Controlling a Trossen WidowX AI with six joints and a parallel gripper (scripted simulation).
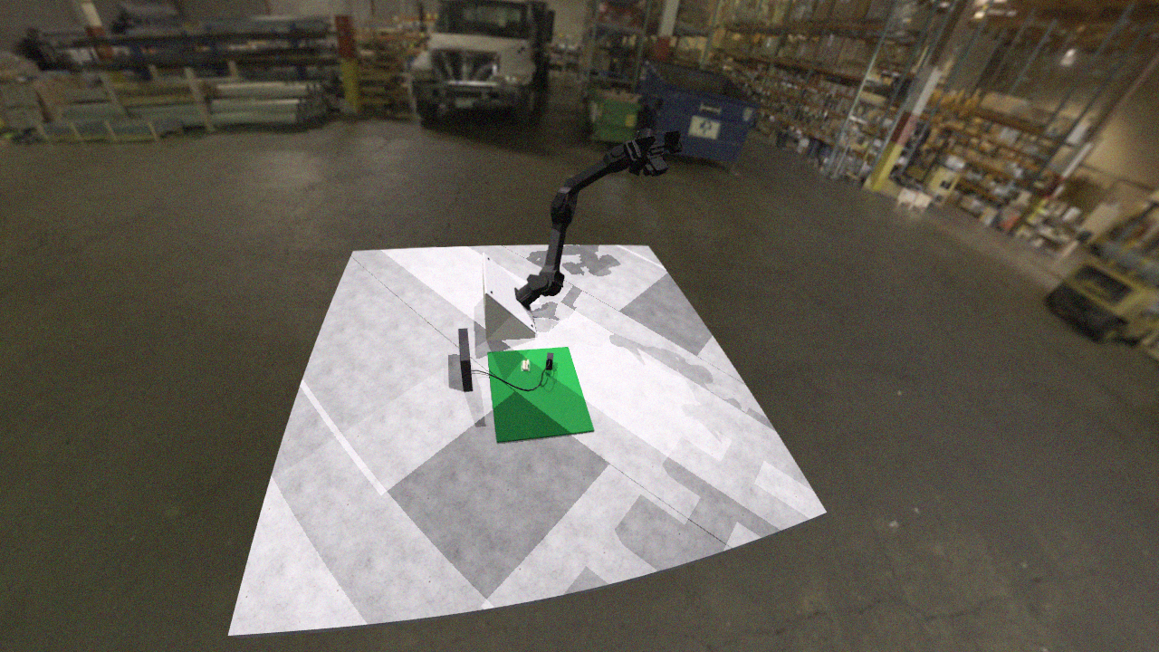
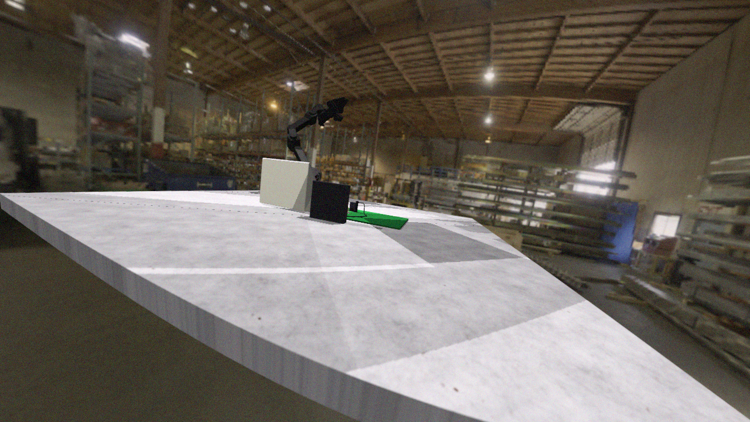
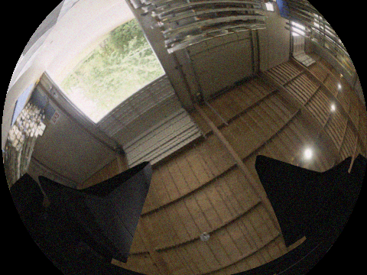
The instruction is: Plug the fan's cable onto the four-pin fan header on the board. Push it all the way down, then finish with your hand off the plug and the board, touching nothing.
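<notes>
The claw [image 1: 668, 144] hangs wide open and empty, raised high, facing the rafters. Far below it, the plug [image 1: 550, 360] stands on the green board [image 1: 559, 413] beside the white header [image 1: 525, 364]. Nothing seems started; next comes descending to grasp the plug.

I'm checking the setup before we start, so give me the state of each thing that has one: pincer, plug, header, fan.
pincer: open, empty, raised high, aimed at the ceiling
plug: upright on the green board, apart from the header
header: bare, nothing plugged on
fan: standing on edge beside the board, cable slack across it
</notes>
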